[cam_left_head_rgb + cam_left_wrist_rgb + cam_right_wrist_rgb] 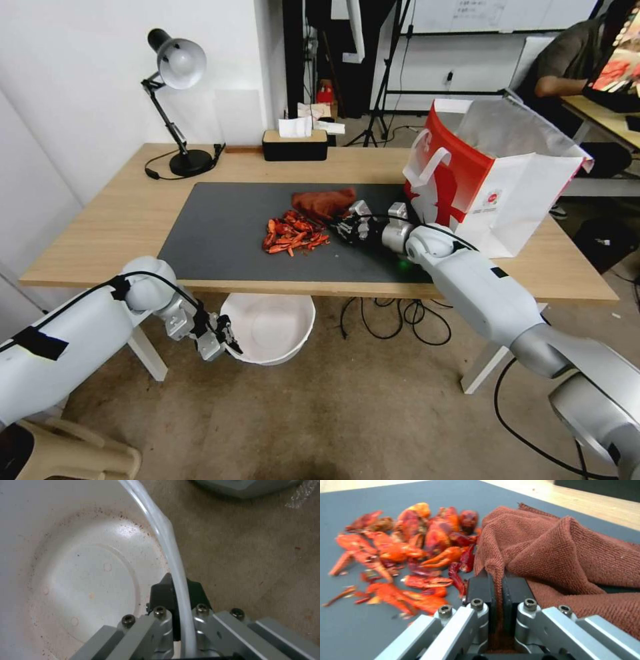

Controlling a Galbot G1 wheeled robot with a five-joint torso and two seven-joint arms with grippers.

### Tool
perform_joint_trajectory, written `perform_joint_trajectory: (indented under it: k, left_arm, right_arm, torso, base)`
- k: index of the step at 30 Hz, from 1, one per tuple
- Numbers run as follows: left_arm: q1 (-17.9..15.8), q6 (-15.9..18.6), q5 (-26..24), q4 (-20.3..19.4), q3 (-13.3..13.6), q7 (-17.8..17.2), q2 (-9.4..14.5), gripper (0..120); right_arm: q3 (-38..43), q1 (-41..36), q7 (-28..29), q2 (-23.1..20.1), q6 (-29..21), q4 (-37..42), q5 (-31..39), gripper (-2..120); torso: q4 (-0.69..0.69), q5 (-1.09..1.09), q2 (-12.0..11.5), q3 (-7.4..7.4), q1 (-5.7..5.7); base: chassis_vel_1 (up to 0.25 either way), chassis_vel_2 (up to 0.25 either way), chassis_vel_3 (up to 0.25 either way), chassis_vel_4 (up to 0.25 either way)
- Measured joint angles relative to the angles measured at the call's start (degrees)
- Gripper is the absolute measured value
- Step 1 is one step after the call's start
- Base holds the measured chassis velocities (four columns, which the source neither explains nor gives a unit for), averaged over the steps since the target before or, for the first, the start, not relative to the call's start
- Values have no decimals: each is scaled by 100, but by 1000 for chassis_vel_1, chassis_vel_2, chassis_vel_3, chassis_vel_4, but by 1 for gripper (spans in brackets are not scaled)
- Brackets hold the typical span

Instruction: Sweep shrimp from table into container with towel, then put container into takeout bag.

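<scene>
A pile of red-orange shrimp [295, 234] [406, 555] lies on the dark mat of the table [120, 220]. The rust-brown towel [325, 201] [560, 555] lies bunched just behind and to the right of the pile, touching it. My right gripper [341, 227] [496, 580] is shut on a fold of the towel, low over the mat. Below the table's front edge, my left gripper [230, 341] [178, 590] is shut on the rim of the white container [270, 328] [83, 575], which is held under the edge beneath the pile. The red and white takeout bag [493, 180] stands open on the table's right side.
A desk lamp [175, 100] stands at the back left and a black tissue box [295, 143] at the back middle. Cables lie on the floor under the table. A beige stool [67, 453] sits by my left arm.
</scene>
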Motion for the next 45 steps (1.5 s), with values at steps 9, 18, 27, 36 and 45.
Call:
perform_joint_trajectory:
  k: [9, 18, 27, 36, 45]
  left_arm:
    - [-31, 1, -2, 7, 40, 2, -14, 0]
    - [-28, 7, -28, -11, 20, 2, 23, 0]
    - [-25, 80, -104, -154, 39, 12, 101, 0]
    - [-127, 130, -107, -147, 217, 90, -20, 0]
    - [-619, 218, -251, -36, 705, 150, -162, 0]
  right_arm:
    - [-128, -38, -296, -139, -46, 292, 87, 2]
    - [-203, -113, -318, -349, -89, 708, 99, 2]
    - [-201, -354, -281, -725, -126, 1218, 189, 2]
    - [-62, -632, -209, -868, -206, 1524, 261, 2]
    - [98, -903, -157, -1022, -224, 1803, 273, 2]
  torso:
    - [2, 0, -1, 1, 1]
    - [2, 0, -1, 1, 1]
    - [1, 0, -1, 1, 0]
    - [1, 0, 0, 0, 0]
    - [1, 0, 0, 0, 0]
  base:
    - [0, 0, 0, 0]
    - [0, 0, 0, 0]
    - [0, 0, 0, 0]
    - [0, 0, 0, 0]
    - [0, 0, 0, 0]
